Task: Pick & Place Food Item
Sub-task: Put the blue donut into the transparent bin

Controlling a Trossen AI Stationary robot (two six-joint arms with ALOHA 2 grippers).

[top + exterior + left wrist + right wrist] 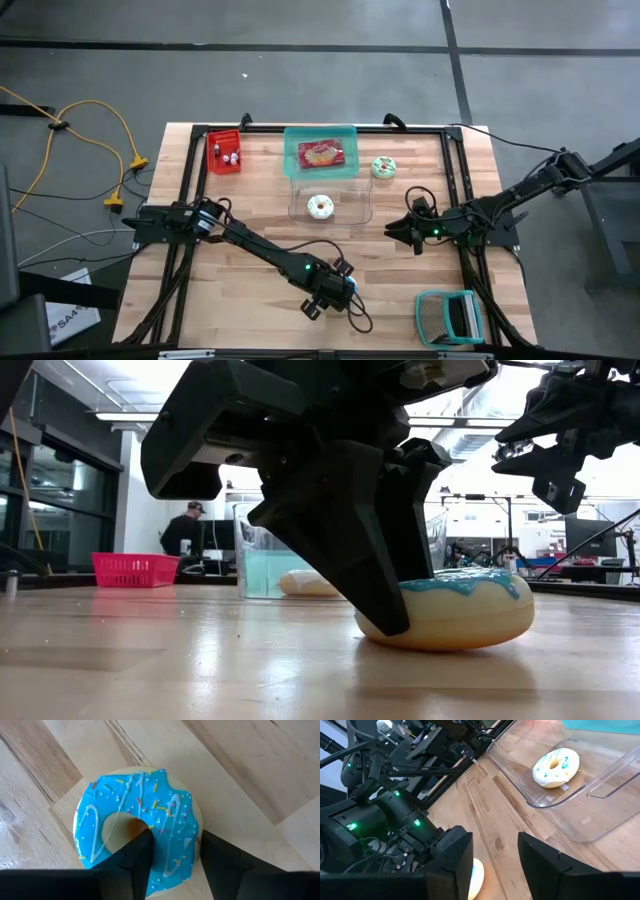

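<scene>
Left gripper [172,862] near the tabletop's front edge pinches the blue-iced donut [137,822] through hole and rim; looks light, firm, likely glossy-slick, ring grip suits.

- Three doughnuts show: one blue-iced doughnut [140,820] on the bare wood, one white-iced doughnut [321,207] inside the clear container [362,208], and one green-iced doughnut [384,167] on the table beside that container.
- One clear container, with one teal lid [320,152] lying at its far end.
- One red packaged item [321,155] rests on the lid.
- One red basket [225,152] stands near the table's far left corner.
- One teal rack [450,317] sits at the near right corner.
- Two robot arms reach over one wooden table [250,285].
- One person [185,528] stands in the room behind.
</scene>
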